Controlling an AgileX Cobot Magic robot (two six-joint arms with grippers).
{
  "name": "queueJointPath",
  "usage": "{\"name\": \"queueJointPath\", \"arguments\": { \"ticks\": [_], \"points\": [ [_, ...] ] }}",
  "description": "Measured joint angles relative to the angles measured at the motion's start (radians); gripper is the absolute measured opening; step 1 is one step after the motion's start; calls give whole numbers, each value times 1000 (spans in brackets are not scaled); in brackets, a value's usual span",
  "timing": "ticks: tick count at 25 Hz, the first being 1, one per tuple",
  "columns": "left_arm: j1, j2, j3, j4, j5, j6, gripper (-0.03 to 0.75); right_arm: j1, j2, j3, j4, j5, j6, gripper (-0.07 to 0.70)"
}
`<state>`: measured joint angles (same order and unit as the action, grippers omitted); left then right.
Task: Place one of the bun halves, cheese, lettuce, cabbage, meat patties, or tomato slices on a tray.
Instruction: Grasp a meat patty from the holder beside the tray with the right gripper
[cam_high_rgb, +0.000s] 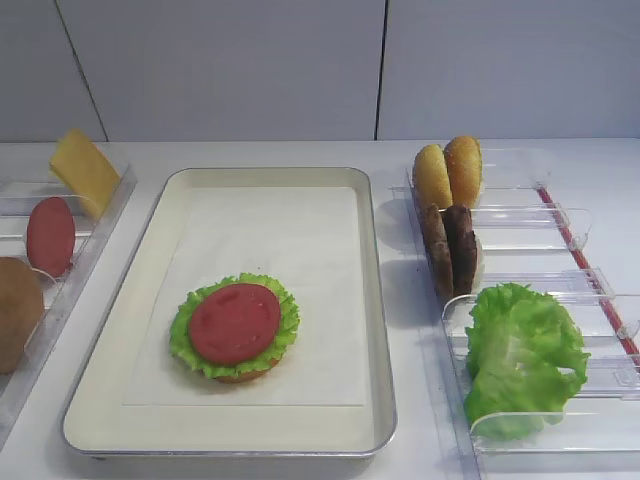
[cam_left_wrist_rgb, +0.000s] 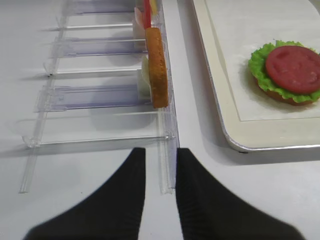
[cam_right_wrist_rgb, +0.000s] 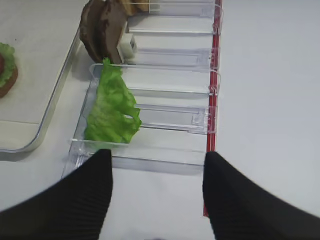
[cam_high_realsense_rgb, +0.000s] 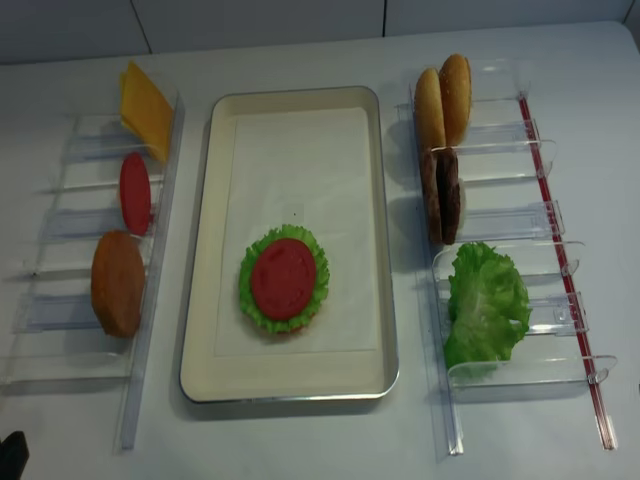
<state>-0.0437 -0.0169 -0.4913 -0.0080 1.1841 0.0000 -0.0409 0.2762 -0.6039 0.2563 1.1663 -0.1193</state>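
Silver tray (cam_high_rgb: 378, 330) is sitting mid-table in the high view, carrying a stack: bun half (cam_high_rgb: 245, 375) at the bottom, lettuce leaf (cam_high_rgb: 190, 335) on it, tomato slice (cam_high_rgb: 234, 322) on top. Right rack (cam_high_rgb: 520, 430) is holding two buns (cam_high_rgb: 448, 172), two patties (cam_high_rgb: 450, 250) and spare lettuce (cam_high_rgb: 525, 355). Left rack is showing cheese (cam_high_rgb: 85, 172), a second tomato (cam_high_rgb: 50, 236) and a bun (cam_high_rgb: 18, 312). Neither arm is showing here.

Right wrist: right gripper (cam_right_wrist_rgb: 157, 195) is hanging with its fingers spread wide and nothing between them, above the near end of the right rack. Lettuce is lying just ahead to the left, patties (cam_right_wrist_rgb: 102, 30) standing on edge further up.

Left wrist: left gripper (cam_left_wrist_rgb: 160, 200) is showing only a narrow gap, holding nothing, over the inner rail of the left rack (cam_left_wrist_rgb: 100, 95). A bun (cam_left_wrist_rgb: 158, 67) is standing on edge ahead; the stack (cam_left_wrist_rgb: 290, 72) is off to the right on the tray.

Top-down view: same layout, stack (cam_high_realsense_rgb: 284, 280) in the tray's near half, patties (cam_high_realsense_rgb: 442, 195) in the right rack's second slot.

My read: between placements, next pick just begun. A patty looks like the likely next layer. That calls for the right gripper going forward past the lettuce, closing across one upright patty, then laying it flat on the tomato.
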Motion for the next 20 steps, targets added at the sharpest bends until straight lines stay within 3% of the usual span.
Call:
{"name": "queueJointPath", "arguments": {
  "ticks": [8, 12, 16, 20],
  "points": [
    [0, 0, 0, 0, 0, 0, 142, 0, 395, -206, 15, 61, 49, 434],
    [0, 0, 0, 0, 0, 0, 142, 19, 561, -332, 92, 85, 68, 434],
    [0, 0, 0, 0, 0, 0, 141, 113, 727, -451, 78, 85, 148, 434],
    [0, 0, 0, 0, 0, 0, 141, 296, 892, -553, -34, 85, 286, 434]
  ]
}}
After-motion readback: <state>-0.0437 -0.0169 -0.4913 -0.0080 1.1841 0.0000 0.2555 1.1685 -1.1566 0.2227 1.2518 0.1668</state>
